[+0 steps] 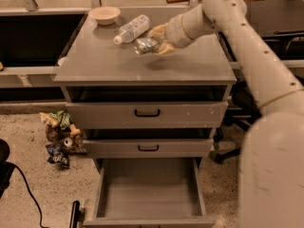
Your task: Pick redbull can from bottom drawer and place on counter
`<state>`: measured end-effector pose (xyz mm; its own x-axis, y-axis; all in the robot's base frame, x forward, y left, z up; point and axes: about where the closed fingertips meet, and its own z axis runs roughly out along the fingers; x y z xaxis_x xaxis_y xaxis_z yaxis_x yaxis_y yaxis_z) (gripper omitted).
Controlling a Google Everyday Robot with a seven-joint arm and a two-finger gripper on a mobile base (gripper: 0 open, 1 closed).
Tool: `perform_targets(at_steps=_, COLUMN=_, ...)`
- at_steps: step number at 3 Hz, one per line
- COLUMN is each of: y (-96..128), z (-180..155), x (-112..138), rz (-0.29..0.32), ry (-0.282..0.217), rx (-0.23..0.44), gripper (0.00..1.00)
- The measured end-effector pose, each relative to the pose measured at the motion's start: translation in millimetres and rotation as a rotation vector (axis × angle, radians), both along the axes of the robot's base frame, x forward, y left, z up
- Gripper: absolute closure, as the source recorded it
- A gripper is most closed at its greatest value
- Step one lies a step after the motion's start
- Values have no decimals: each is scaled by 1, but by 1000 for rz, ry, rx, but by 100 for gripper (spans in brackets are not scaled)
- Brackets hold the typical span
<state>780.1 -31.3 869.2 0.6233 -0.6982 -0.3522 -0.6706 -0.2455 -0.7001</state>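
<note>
My gripper [154, 42] is over the counter [142, 65], near its back middle. It is shut on the redbull can [145, 45], a small shiny silvery can held tilted on its side a little above the grey top. The bottom drawer [149, 194] is pulled open below, and its grey floor is bare. My pale arm reaches in from the right over the counter.
A clear plastic bottle [132, 28] with a white cap lies on the counter just left of the can. A beige bowl [104, 14] sits at the back left corner. The two upper drawers stand slightly ajar. Crumpled wrappers [59, 137] lie on the floor to the left. A black chair stands to the right.
</note>
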Motion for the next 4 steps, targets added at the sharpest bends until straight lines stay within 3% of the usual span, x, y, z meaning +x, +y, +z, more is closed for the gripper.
perform_targets(at_steps=1, y=15, z=-9, x=33, rz=-4, ry=24, rx=29, gripper=100)
perform_targets(at_steps=2, y=18, z=-3, x=52, rz=-37, ry=7, rx=32, gripper=81)
perform_targets(at_steps=4, y=24, z=-2, x=66, rz=-48, ry=18, rx=59, gripper=34)
